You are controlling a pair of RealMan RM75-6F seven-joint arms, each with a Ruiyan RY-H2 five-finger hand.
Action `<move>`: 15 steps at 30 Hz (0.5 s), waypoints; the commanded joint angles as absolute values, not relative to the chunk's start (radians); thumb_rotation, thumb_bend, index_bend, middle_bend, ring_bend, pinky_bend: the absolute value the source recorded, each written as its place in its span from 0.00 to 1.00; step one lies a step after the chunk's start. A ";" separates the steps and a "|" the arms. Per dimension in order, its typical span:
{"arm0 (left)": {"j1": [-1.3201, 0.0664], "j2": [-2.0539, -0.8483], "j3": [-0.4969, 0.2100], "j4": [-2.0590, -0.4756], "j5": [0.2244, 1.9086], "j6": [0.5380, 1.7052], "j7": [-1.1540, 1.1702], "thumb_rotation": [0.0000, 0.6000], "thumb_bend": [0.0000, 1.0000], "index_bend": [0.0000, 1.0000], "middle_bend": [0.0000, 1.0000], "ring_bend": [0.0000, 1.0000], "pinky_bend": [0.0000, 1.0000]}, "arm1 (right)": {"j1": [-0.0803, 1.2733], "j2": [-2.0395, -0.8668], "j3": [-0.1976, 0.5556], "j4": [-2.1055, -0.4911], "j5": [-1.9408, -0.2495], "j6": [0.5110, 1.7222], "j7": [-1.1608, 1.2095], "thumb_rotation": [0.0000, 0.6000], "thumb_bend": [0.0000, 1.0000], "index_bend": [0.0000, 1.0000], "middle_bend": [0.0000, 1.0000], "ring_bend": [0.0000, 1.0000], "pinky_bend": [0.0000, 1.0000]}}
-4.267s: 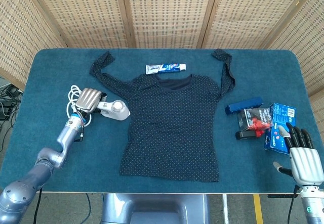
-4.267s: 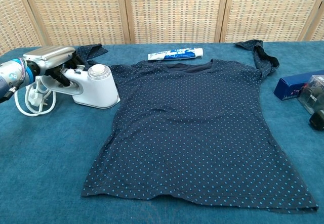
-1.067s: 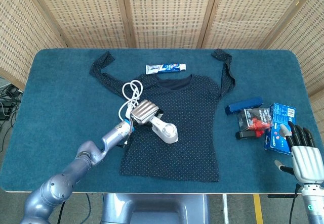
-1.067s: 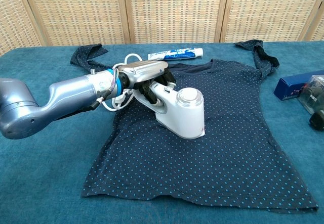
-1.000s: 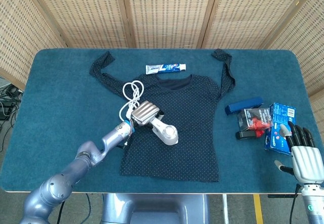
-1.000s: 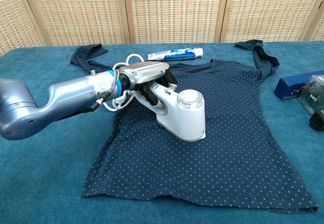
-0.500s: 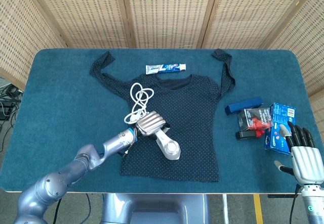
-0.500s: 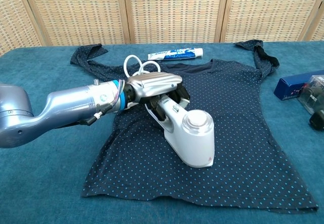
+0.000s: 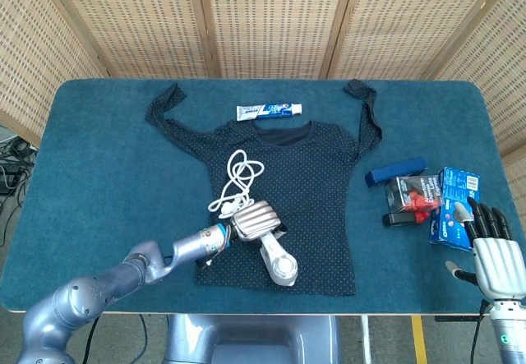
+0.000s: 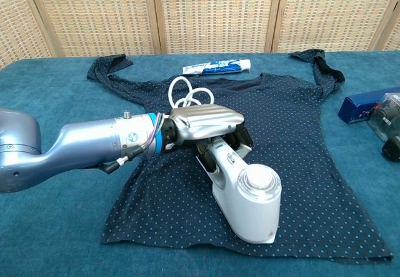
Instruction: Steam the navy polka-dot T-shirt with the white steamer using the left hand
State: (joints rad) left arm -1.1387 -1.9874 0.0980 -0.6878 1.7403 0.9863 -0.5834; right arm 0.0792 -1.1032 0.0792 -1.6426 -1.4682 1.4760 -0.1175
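Observation:
The navy polka-dot T-shirt lies flat in the middle of the blue table, sleeves spread toward the back. My left hand grips the handle of the white steamer, whose head rests on the shirt's lower front near the hem. The steamer's white cord trails in loops over the shirt behind the hand. My right hand hangs off the table's front right corner, fingers spread, holding nothing; the chest view does not show it.
A toothpaste tube lies behind the collar. At the right sit a dark blue box, a black-and-red packet and a blue carton. The table's front edge runs just below the hem.
My left hand has drawn the steamer down the shirt toward the hem and slightly right. The cord has followed onto the shirt. The right hand has stayed put.

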 commanded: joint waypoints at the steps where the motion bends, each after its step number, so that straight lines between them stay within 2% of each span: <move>1: -1.140 -1.981 0.104 -0.709 1.747 0.988 -0.573 1.00 0.51 1.00 0.82 0.74 0.80 | 0.079 -1.102 0.079 -1.643 -1.469 1.477 -0.118 1.00 0.00 0.01 0.00 0.00 0.00; 15: -1.136 -1.985 0.088 -0.666 1.724 0.955 -0.516 1.00 0.51 1.00 0.82 0.74 0.80 | 0.079 -1.101 0.076 -1.646 -1.476 1.479 -0.116 1.00 0.00 0.01 0.00 0.00 0.00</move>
State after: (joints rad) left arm -1.1369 -1.9846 0.0899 -0.6719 1.7268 0.9583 -0.5204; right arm 0.0785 -1.1012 0.0764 -1.6457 -1.4757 1.4787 -0.1164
